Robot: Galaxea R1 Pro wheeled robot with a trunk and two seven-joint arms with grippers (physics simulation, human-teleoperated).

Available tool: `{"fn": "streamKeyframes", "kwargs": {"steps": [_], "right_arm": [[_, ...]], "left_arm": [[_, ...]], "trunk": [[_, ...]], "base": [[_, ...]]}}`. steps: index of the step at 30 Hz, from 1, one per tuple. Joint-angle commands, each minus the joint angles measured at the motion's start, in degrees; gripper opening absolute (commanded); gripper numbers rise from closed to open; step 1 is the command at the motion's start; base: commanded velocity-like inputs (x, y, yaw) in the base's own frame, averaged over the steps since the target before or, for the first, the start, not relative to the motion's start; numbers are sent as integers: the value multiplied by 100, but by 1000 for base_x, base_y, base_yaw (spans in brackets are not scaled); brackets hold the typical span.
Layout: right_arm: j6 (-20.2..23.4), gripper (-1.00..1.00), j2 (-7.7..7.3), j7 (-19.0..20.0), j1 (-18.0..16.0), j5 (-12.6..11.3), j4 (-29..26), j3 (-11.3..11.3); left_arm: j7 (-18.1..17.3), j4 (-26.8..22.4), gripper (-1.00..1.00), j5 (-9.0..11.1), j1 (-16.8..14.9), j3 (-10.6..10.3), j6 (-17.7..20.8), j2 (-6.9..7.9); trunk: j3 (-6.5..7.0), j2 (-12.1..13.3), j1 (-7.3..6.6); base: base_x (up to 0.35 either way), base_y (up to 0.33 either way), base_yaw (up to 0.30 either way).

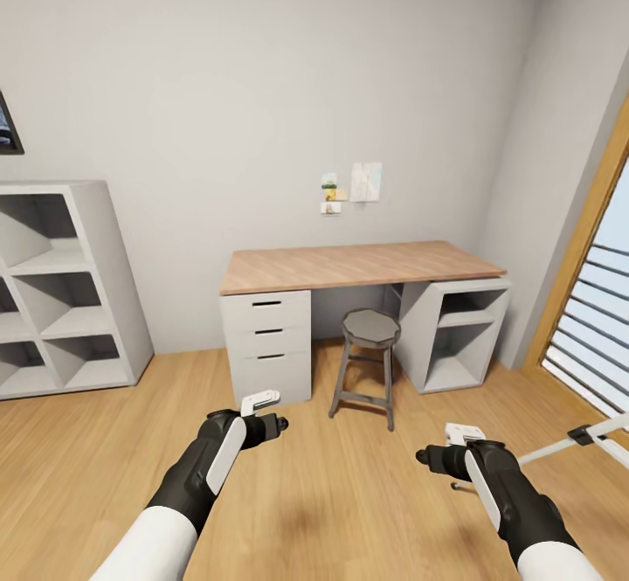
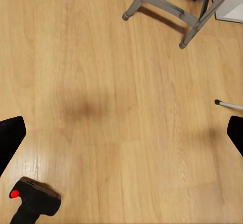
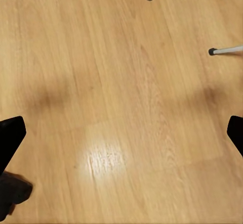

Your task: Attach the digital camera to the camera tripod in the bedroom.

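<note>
While both arms hang out over the wood floor (image 1: 349, 494), neither is carrying anything: the left gripper (image 2: 121, 133) has its dark fingertips spread to the edges of its wrist view with only bare boards between them, and the right gripper (image 3: 121, 133) is spread just as wide and just as empty. Take the grey stool (image 1: 369, 363) tucked at the desk (image 1: 358, 265) as the marker. The camera (image 2: 33, 199), a small black box with a red button on top, sits on the floor on the robot's side of the stool, well back from its legs and low beside the left arm. The tripod (image 1: 577, 438) shows off to the stool's right, near the window (image 1: 594, 336); one pale leg runs across the boards to a black foot, and its head is out of frame.

Risks from here, as I judge them: the camera lies close in by the robot, so a blind reach down could nudge it across the slick floor. That outstretched tripod leg sits near the right arm, and a careless swing or base turn could knock the tripod over.
</note>
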Motion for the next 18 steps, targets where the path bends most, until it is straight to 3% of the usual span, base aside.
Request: {"fn": "streamKeyframes", "kwargs": {"steps": [1,18], "right_arm": [[27,100,1,17,-3,-7,-8,-10],[28,100,6,8,-3,3,-20,-18]], "left_arm": [[52,-7,100,61,-3,-10,17,2],[60,91,100,77,-3,50,36,5]], "trunk": [[-25,-45,22],[-330,-727,396]], "base": [[0,0,0],[0,0,0]]}}
